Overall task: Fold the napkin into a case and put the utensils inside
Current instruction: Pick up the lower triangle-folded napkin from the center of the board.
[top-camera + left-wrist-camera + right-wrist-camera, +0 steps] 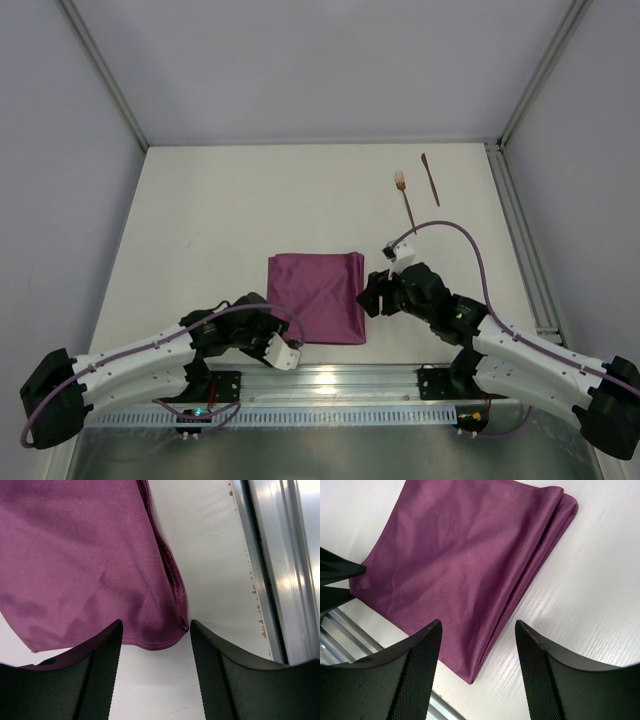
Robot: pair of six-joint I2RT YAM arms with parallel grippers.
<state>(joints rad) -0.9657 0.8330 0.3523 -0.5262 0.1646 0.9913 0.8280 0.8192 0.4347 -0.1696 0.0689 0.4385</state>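
napkin (316,297): folded flat, centre of the overhead frame; I see it between both arms.
left gripper (156,628): fingers spread, gripping nothing, at a napkin corner.
right gripper (478,627): fingers apart, empty, over the folded edge.
utensils: fork (403,190) and knife (430,178) side by side, upper right, well apart from the napkin.

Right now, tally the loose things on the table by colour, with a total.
Magenta-purple: 1, the folded napkin
Copper-coloured: 2, the fork and the knife
Total: 3
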